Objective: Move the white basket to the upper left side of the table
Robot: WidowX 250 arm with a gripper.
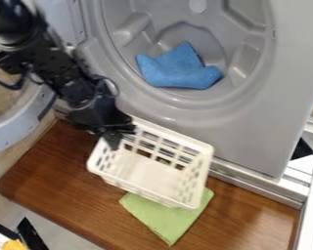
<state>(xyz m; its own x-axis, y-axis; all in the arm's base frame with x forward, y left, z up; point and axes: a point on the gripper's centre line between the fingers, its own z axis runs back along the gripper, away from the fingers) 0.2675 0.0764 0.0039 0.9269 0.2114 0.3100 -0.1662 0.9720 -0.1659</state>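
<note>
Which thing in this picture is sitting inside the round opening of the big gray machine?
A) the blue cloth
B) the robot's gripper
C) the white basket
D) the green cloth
A: the blue cloth lies inside the round opening of the gray machine, while the white basket and the green cloth are outside it, over the brown wooden surface.
</note>
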